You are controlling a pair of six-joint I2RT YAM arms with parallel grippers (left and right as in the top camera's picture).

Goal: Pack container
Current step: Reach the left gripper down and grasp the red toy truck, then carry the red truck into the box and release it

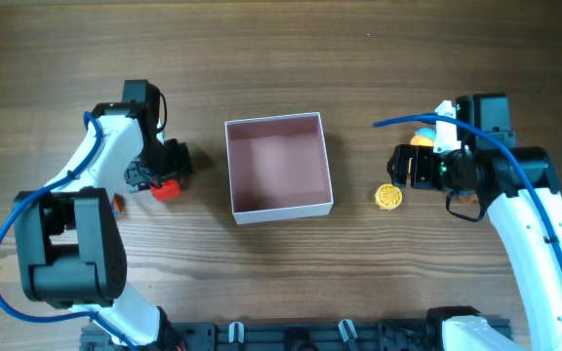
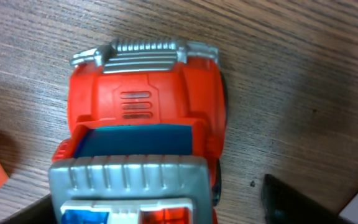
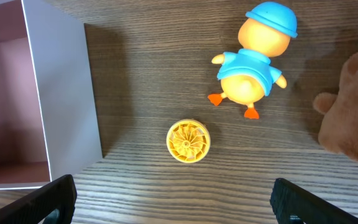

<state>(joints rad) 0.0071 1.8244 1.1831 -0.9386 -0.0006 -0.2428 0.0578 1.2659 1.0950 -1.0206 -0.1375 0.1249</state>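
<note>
Left of the container (image 1: 277, 156), red truck (image 2: 145, 134)

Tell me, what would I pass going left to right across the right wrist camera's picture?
Square white-walled container with a dusty-pink inside → small round yellow ridged disc → yellow-orange toy duck in a blue cap and shirt → brown fuzzy plush toy at the right edge.

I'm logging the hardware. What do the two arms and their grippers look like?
The left arm and right arm have white link shells, chunky black joint housings and a blue cable looping along each. The left gripper and right gripper are black, with blocky fingers. No markings are readable.
</note>
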